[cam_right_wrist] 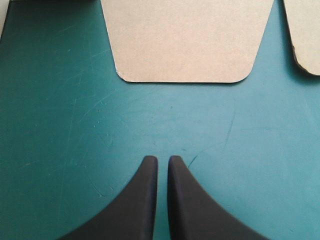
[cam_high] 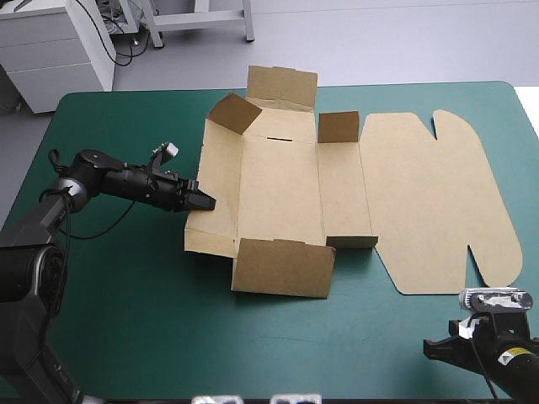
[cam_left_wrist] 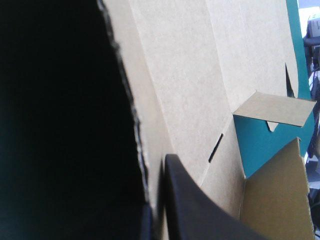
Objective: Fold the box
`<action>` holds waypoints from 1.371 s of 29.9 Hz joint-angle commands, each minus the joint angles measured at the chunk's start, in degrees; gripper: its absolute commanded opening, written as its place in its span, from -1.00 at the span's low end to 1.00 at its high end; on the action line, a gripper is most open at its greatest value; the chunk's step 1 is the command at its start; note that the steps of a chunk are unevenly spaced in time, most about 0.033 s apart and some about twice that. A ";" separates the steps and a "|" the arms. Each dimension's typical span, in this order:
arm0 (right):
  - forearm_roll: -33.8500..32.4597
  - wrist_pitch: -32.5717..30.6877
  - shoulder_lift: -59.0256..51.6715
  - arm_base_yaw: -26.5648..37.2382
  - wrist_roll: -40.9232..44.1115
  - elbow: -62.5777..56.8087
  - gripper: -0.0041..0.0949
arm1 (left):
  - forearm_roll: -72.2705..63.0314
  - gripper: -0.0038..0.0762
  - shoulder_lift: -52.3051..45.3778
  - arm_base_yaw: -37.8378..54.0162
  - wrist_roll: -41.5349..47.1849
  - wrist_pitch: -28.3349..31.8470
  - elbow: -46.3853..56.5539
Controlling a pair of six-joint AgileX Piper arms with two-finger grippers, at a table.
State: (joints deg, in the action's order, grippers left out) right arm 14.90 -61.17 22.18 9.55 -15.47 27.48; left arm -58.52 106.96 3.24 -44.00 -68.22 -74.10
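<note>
The brown box (cam_high: 278,185) lies open in the middle of the table. Its near wall (cam_high: 282,268) and far wall (cam_high: 282,87) are raised, two corner flaps (cam_high: 234,112) stand up, and the lid (cam_high: 429,194) lies flat to the right. My left gripper (cam_high: 205,202) is at the box's left wall. In the left wrist view that gripper (cam_left_wrist: 157,200) is shut on the wall's edge, one black finger (cam_left_wrist: 200,215) lying inside on the board (cam_left_wrist: 190,75). My right gripper (cam_high: 431,348) sits low near the table's front right corner. Its fingers meet, shut and empty (cam_right_wrist: 160,162), short of the lid's rounded tab (cam_right_wrist: 185,40).
The teal-green cover (cam_high: 152,320) stretches from the box's near wall to the table's front edge. The lid reaches close to the table's right edge. A white cabinet (cam_high: 50,50) stands beyond the far left corner.
</note>
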 commanded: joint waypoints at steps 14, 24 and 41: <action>0.69 2.46 0.42 -0.05 -0.08 1.49 -0.78 | 41.24 -0.92 -3.46 -9.24 7.57 -5.60 -29.75; 0.69 2.46 0.42 -0.05 -0.08 1.49 -0.78 | 63.95 -0.92 -3.46 -24.65 2.16 -1.05 -40.31; 0.69 2.46 0.42 -0.05 -0.08 1.49 -0.78 | 96.26 -0.92 -3.35 -47.72 4.59 27.62 -42.84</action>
State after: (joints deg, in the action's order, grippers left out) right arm 14.90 -61.12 22.18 9.55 -15.47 27.48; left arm 32.54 106.96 -43.34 -42.35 -48.78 -114.88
